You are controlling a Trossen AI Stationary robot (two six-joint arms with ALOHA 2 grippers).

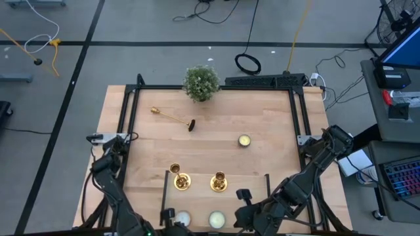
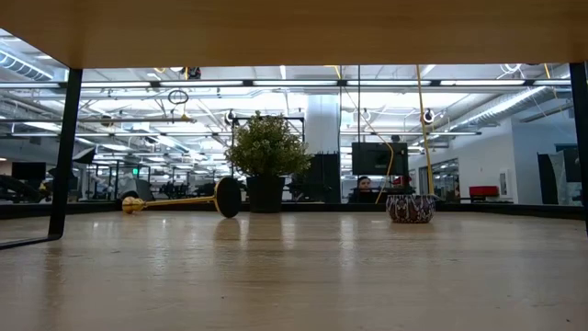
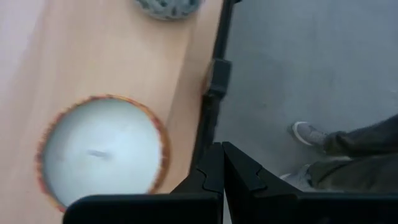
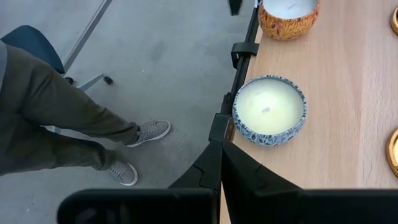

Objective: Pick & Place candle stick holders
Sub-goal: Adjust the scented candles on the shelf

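Note:
Two gold candle stick holders stand upright on their round bases near the table's front. A long thin gold piece with a dark round end lies on its side at the far left. My left gripper is shut and holds nothing, over the near edge beside an orange-rimmed white candle. My right gripper is shut and holds nothing, over the same edge beside a blue-patterned candle tin.
A bushy potted plant stands at the far edge. A small candle tin sits right of centre. A black rail runs along the near edge. A person's legs and shoes are on the floor beyond it.

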